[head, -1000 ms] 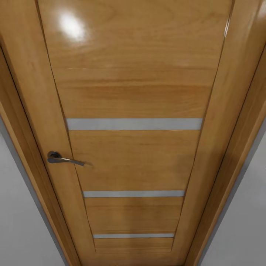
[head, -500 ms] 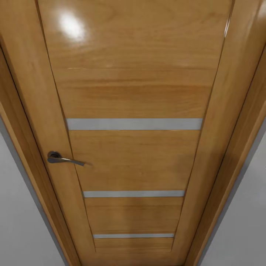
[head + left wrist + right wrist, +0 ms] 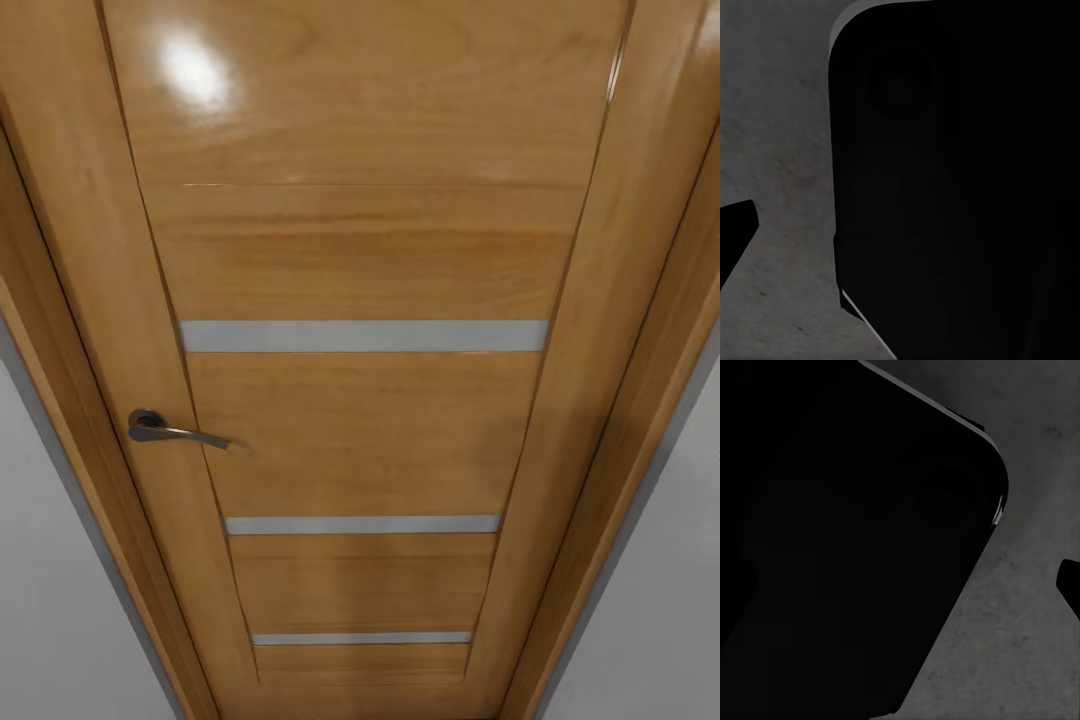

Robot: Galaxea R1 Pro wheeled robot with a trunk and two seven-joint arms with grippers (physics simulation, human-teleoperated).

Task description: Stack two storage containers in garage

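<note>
A: Head view: what stands ahead?
B: A closed wooden door [image 3: 360,400], lever handle [image 3: 170,431] at its left edge, white wall [image 3: 60,600] either side.
A: Grippers? Containers?
B: Fingertips show at the wrist views' side edges; containers, can't tell. Wrist views: speckled grey concrete floor [image 3: 780,150] beside black bodywork [image 3: 960,187].

Glossy varnished wood door [image 3: 360,250], matt grey inlay strips [image 3: 362,335], dark metal handle [image 3: 165,430]; rough speckled concrete floor [image 3: 776,150] under the wrists.

Your left wrist camera looks onto a large black rounded body part [image 3: 960,187] of the robot, close up. Your right wrist camera likewise faces a black rounded panel [image 3: 847,540]. Each tool's fingers can be made out at the side edges.
</note>
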